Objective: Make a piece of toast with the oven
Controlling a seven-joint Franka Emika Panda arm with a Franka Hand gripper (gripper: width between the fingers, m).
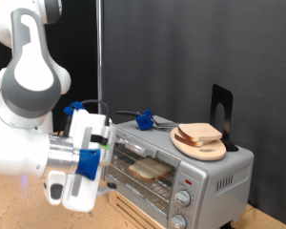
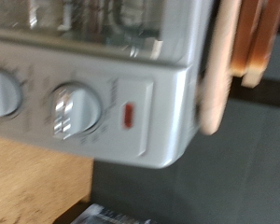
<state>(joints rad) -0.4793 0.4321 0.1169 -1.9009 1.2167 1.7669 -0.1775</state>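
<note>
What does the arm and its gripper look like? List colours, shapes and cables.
The arm is white with rounded segments and grey joint bands. The gripper is a white boxy hand with bright blue parts and a dark cable at its top. It does not show in the wrist view.

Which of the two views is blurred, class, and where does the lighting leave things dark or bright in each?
Wrist view: motion-blurred throughout, the oven knobs and red light smeared, no gripper showing. Exterior view: sharper, with a dark backdrop, the bread slices on the wooden board evenly lit, the piece of toast dimmer inside the oven, and the gripper slightly soft.
</note>
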